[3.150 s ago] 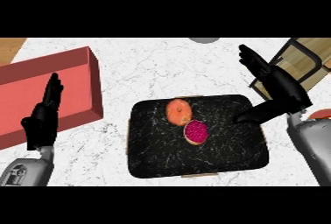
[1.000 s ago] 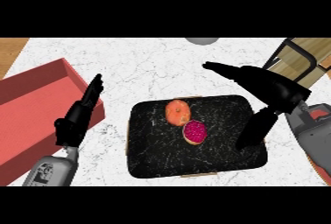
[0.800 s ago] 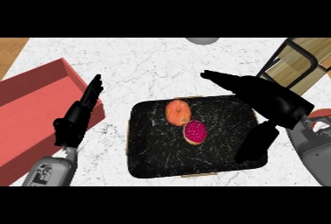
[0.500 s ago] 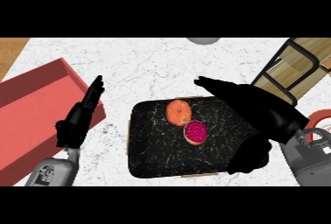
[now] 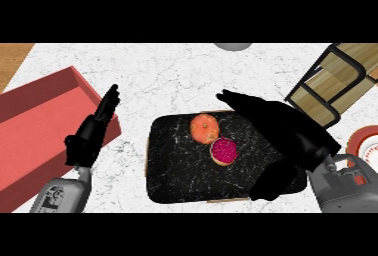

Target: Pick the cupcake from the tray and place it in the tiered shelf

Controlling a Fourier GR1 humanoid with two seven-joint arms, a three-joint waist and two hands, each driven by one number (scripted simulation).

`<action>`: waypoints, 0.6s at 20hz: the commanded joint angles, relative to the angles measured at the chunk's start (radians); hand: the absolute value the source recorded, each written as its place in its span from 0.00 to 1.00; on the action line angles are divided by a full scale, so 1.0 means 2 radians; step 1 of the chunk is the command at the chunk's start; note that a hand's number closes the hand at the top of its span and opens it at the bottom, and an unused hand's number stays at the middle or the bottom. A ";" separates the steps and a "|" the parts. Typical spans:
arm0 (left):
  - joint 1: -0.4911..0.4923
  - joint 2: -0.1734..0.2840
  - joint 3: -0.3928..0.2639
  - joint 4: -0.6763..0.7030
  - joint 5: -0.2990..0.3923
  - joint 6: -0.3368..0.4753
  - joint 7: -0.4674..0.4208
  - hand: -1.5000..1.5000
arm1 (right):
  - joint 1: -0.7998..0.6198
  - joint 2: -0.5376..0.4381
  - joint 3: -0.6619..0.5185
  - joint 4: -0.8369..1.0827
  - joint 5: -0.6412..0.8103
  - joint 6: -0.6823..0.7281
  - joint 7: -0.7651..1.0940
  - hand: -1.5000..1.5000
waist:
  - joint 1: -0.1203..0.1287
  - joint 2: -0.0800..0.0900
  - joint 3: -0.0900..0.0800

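A cupcake (image 5: 224,150) with magenta frosting sits near the middle of a black marbled tray (image 5: 177,170). An orange round pastry (image 5: 206,127) lies just behind it on the same tray. My right hand (image 5: 284,130) hovers open over the tray's right half, fingers stretched toward the far left, thumb hanging down by the tray's front right corner. Its fingertips are just right of the orange pastry; the cupcake is beside the palm, apart from it. The tiered shelf (image 5: 339,82), wooden with a black frame, stands at the far right. My left hand (image 5: 92,135) rests open left of the tray.
A red bin (image 5: 33,125) fills the left side of the counter. A grey round object (image 5: 234,46) shows at the far edge. A red and white plate (image 5: 363,142) peeks in at the right edge, below the shelf.
My right hand has swung leftward and lower, from beside the shelf to over the tray's right half near the cupcake. The left hand has shifted slightly right. Cupcake and pastry have not moved.
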 commanded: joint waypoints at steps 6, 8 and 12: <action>0.006 -0.031 -0.009 0.004 -0.023 0.007 0.020 0.50 | 0.047 0.043 0.020 0.007 0.080 0.004 -0.018 0.00 | -0.002 0.003 -0.003; 0.014 -0.016 0.011 0.033 -0.015 -0.014 -0.012 0.50 | 0.037 0.059 0.014 0.018 0.089 0.006 -0.017 0.00 | -0.001 0.003 -0.003; -0.022 -0.027 0.020 0.047 -0.014 -0.014 0.006 0.50 | 0.014 0.098 0.030 0.039 0.111 0.015 0.012 0.00 | -0.001 0.004 -0.003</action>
